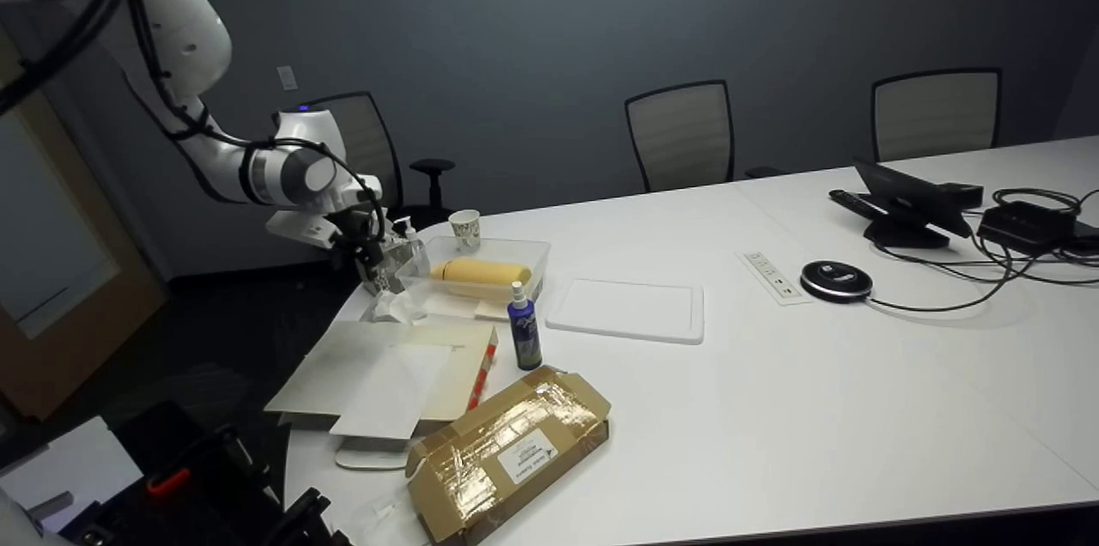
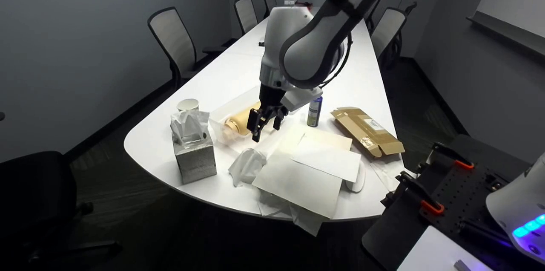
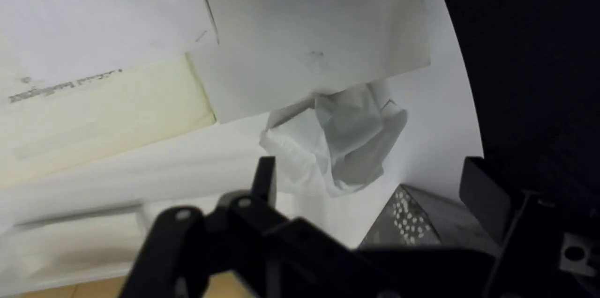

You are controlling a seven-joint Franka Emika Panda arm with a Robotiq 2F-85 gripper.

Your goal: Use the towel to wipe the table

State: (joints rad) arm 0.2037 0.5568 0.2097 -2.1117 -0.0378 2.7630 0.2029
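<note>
Towel (image 2: 248, 166), crumpled white paper, is being seen nr curved end edge of table (image 2: 151, 147), btwn tissue box (image 2: 196, 163) & papers (image 2: 302, 185); prob. v. light, limp, tearable; raised mid fold is being favoured for pinch
Gripper (image 3: 369, 167) is being held spread, pinching nothing
Table: smooth, prob. low drag; long edge is being crowded by carton (image 2: 367, 132)
Grey wall (image 1: 532, 31) behind; chairs (image 1: 683, 134) being kept along long edges
</note>
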